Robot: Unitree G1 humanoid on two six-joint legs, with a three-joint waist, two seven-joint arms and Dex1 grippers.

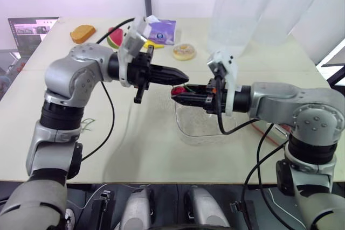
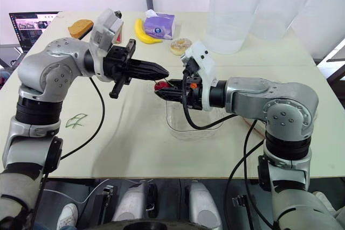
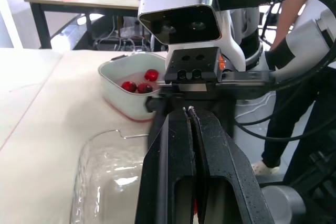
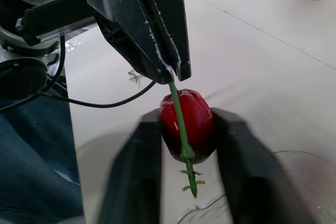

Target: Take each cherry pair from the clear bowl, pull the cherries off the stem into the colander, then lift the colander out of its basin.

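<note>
The left arm (image 1: 81, 76) and the right arm (image 1: 285, 103) bend at the elbow, forearms level and pointing at each other, the left claw (image 1: 185, 76) pinched tight on the top of a thin green stem (image 4: 177, 111), the right claw (image 1: 176, 93) just below it clamped on a glossy red cherry (image 4: 197, 121).

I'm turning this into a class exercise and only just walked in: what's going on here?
The robot is pulling a cherry off its stem, over the bowl. Its right claw is shut on the cherry, and its left claw pinches the green stem. The stem is not yet off. Three loose cherries already lie in the colander beside the bowl.
</note>
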